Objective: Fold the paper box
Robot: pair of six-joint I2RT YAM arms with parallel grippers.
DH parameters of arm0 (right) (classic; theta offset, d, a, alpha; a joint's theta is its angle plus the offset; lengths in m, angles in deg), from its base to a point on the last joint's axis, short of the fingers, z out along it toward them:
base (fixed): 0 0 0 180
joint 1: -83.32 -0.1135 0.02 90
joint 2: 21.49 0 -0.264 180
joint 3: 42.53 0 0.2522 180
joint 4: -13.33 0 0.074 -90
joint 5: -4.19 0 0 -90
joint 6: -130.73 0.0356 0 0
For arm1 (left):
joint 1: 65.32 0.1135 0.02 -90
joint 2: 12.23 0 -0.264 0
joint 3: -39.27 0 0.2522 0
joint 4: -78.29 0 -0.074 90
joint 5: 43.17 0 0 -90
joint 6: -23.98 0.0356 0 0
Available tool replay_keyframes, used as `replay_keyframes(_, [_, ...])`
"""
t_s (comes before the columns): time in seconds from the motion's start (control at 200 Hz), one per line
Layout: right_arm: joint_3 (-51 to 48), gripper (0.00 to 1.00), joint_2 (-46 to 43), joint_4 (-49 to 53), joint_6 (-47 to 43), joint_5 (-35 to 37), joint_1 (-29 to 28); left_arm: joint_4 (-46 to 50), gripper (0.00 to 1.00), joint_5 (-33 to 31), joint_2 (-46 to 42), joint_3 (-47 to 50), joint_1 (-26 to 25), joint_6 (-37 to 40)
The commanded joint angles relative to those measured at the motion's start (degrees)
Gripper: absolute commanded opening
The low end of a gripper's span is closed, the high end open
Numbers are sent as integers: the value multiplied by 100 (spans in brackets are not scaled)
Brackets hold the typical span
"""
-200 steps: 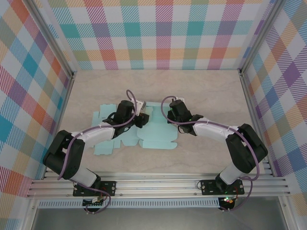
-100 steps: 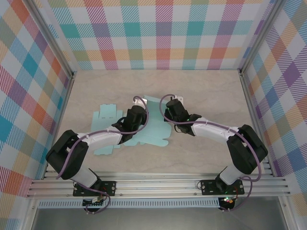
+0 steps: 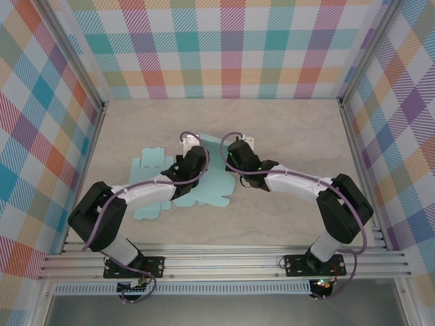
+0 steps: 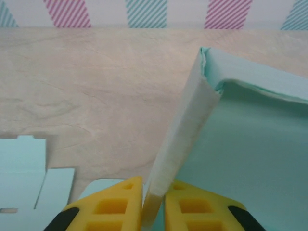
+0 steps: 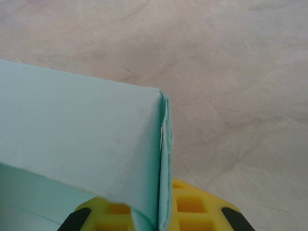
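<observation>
At the middle of the bench (image 3: 292,136) the paper box (image 3: 212,192) stood half-raised. The left jaws pinched its upright wall and the right jaws clamped a folded edge. The card looked light and easily creased, so it was best held beside the folds.

Pale wood-grain table (image 3: 292,136) with light-teal paper box (image 3: 151,161) partly flat on it

Centre blocked, edges of the table (image 3: 299,125) open

The left gripper (image 4: 154,195) and right gripper (image 5: 161,214) both pinch raised walls of the paper box (image 3: 216,178) mid-table, and their arms slant in from the near corners, closing off the centre. A flat teal cutout (image 3: 151,161) lies low under the left arm. Bare wood runs along the back wall (image 3: 224,54), across the right side, and between the arms near the rails.
</observation>
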Motion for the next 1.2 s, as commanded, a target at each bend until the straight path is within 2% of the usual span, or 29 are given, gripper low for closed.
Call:
replay_keyframes(0.0, [248, 0, 105, 390, 0, -270, -80, -870, 20, 1309, -369, 237, 118, 326])
replay_keyframes(0.06, [288, 0, 114, 448, -19, -308, -84, -891, 21, 1518, -485, 323, 127, 500])
replay_keyframes(0.21, [257, 0, 65, 452, -20, -423, -80, -821, 21, 1572, -595, 347, 154, 936])
replay_keyframes(0.395, [195, 0, -51, 468, -26, -556, -80, -673, 19, 1217, -327, 91, 154, 1191])
replay_keyframes(0.47, [159, 0, -78, 462, 20, -601, -80, -604, 9, 512, -181, -29, 158, 891])
replay_keyframes(0.58, [157, 0, -35, 453, 131, -610, -80, -531, 0, -347, -88, -103, 121, 318])
replay_keyframes(0.68, [258, 0, 88, 519, 146, -517, -80, -552, 0, -278, -155, -47, 118, -202])
replay_keyframes(0.75, [406, 0, 186, 667, 99, -436, -64, -448, 0, 103, -192, -87, 110, -342])
replay_keyframes(0.79, [484, 0, 230, 757, 55, -417, -26, -364, 4, 385, -243, -93, 110, -408])
replay_keyframes(0.885, [570, 0, 259, 1010, 53, -454, 97, -213, 19, 1142, -498, -8, 105, -615])
replay_keyframes(0.955, [554, 0, 225, 1142, 62, -547, 202, -52, 29, 1480, -777, 88, 110, -843])
replay_keyframes(1.08, [553, 0, 109, 1366, 35, -642, 289, 213, 44, 1721, -1243, 259, 118, -1022])
replay_keyframes(1.195, [646, 0, 68, 1536, 1, -730, 298, 721, 51, 1753, -1387, 141, 118, -896])
